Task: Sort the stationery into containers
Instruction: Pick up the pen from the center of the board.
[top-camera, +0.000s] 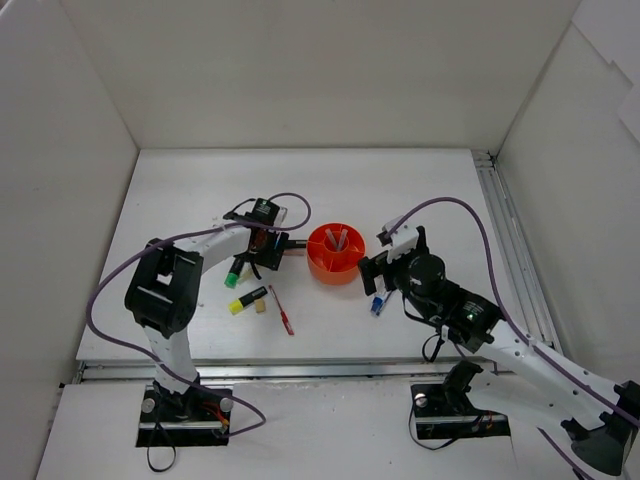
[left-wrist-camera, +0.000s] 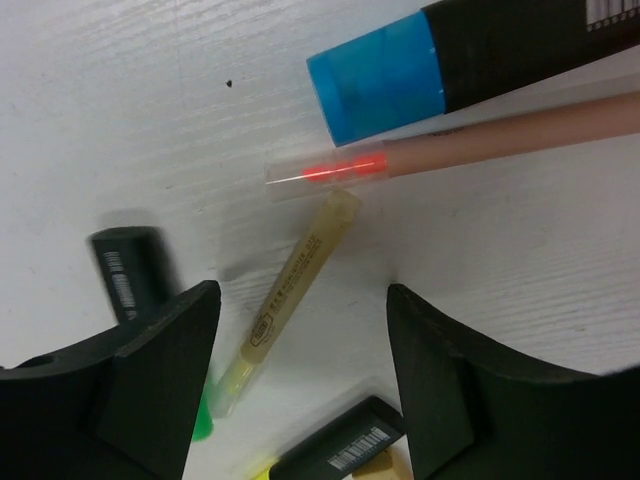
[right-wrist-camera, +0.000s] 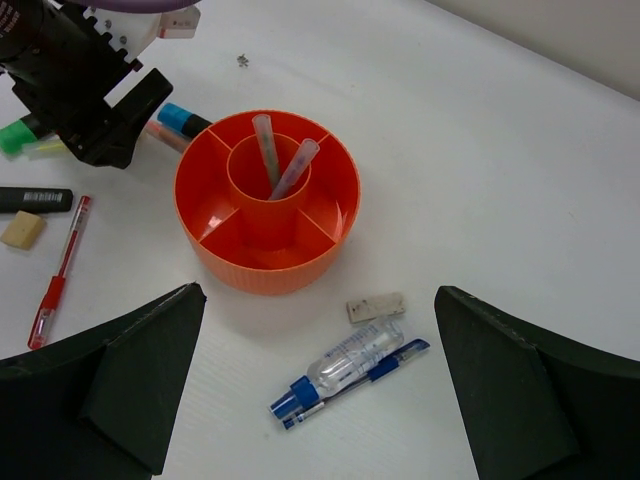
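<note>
Left gripper: released. Its black fingers stand apart, one on each side of a thin pale-yellow translucent pen lying flat on the white table. Neither finger touches the pen.
Right gripper: released, jaws spread wide with nothing held between them. It hovers above the table just beside the tub.
Round low orange plastic tub: upright at mid-table, between the two grippers. It has a central ring and divided outer compartments.
Central ring contents: one thin grey pen and one thin lilac-pink pen, both leaning on the ring's rim.
Blue-capped black highlighter: flat on the table outside the tub, lying alongside a thin pink pen with a clear cap.
Green-capped highlighter: on the table close to the left gripper, outside the tub.
Yellow-capped black highlighter: on the table, with a small beige eraser just beside it.
Thin red pen: flat on the table near the beige eraser, apart from the tub.
Blue-white marker: flat on the table below the right gripper, with a thin blue pen touching it alongside.
Small grey eraser: on the table between the marker and the tub.
</note>
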